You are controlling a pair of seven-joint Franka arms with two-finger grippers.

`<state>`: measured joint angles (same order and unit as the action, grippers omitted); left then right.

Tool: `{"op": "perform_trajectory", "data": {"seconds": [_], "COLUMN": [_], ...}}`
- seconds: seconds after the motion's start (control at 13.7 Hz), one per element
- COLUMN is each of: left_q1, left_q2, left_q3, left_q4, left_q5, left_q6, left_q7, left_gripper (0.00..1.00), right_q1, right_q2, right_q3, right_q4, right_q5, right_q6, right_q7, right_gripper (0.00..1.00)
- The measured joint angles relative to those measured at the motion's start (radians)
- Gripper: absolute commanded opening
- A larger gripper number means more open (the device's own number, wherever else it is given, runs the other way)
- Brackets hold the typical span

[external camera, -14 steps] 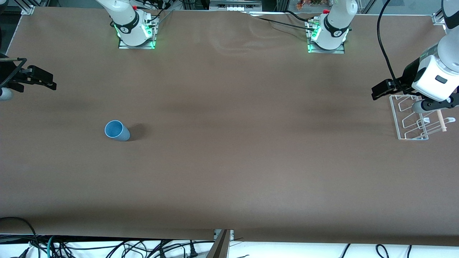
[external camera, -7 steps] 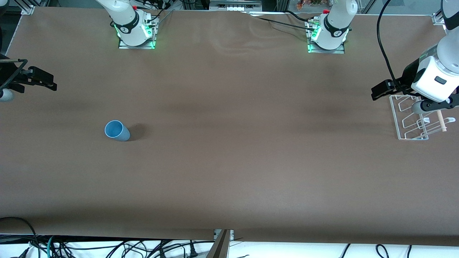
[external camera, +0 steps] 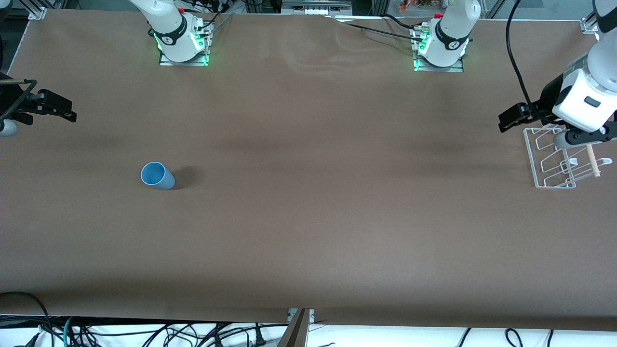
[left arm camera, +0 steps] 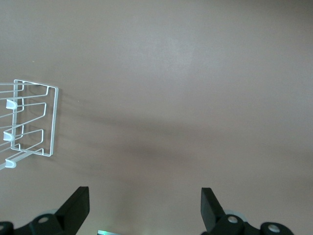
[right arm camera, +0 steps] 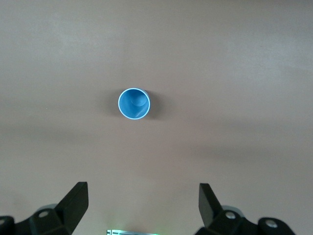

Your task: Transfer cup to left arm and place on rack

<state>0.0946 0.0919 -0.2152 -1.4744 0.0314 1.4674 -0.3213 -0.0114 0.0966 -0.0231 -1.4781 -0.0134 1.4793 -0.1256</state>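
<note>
1. The small light-blue tapered plastic cup (external camera: 157, 175) stands upright on the brown table (external camera: 308, 217), toward the right arm's end, well apart from the rack.
2. The clear-plastic and white-wire rack (external camera: 554, 159) sits at the left arm's end.
3. The black left gripper (external camera: 515, 117) hangs beside the rack, jaws wide apart, empty.
4. The black right gripper (external camera: 57, 107) hangs over the table's edge, well apart from the cup, jaws spread, empty.

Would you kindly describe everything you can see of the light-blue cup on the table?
The cup is a small light-blue tumbler, smooth like plastic, tapered and without a handle. It stands upright on the brown table, mouth up, and the right wrist view shows it empty. It sits toward the right arm's end of the table, with its shadow on the surface beside it. Only the table touches it; neither end effector is near it.
</note>
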Motion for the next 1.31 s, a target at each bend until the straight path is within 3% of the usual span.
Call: {"op": "perform_trajectory", "data": {"seconds": [0.36, 0.66, 1.31], "left_q1": [0.037, 0.053, 0.052], "left_q2": [-0.004, -0.005, -0.008], "left_q3": [0.004, 0.003, 0.001], "left_q4": [-0.001, -0.001, -0.001], "left_q5": [0.000, 0.000, 0.000], "left_q6": [0.005, 0.004, -0.001], "left_q7": [0.159, 0.188, 0.188], "left_gripper": [1.00, 1.00, 1.00], "right_q1": [0.000, -0.001, -0.001], "right_q2": [0.005, 0.040, 0.149], "right_q3": [0.000, 0.000, 0.000], "right_q4": [-0.043, -0.196, -0.396], "right_q5": [-0.001, -0.005, -0.005], "right_q6": [0.051, 0.256, 0.612], "right_q7": [0.001, 0.002, 0.002], "right_gripper": [1.00, 1.00, 1.00]}}
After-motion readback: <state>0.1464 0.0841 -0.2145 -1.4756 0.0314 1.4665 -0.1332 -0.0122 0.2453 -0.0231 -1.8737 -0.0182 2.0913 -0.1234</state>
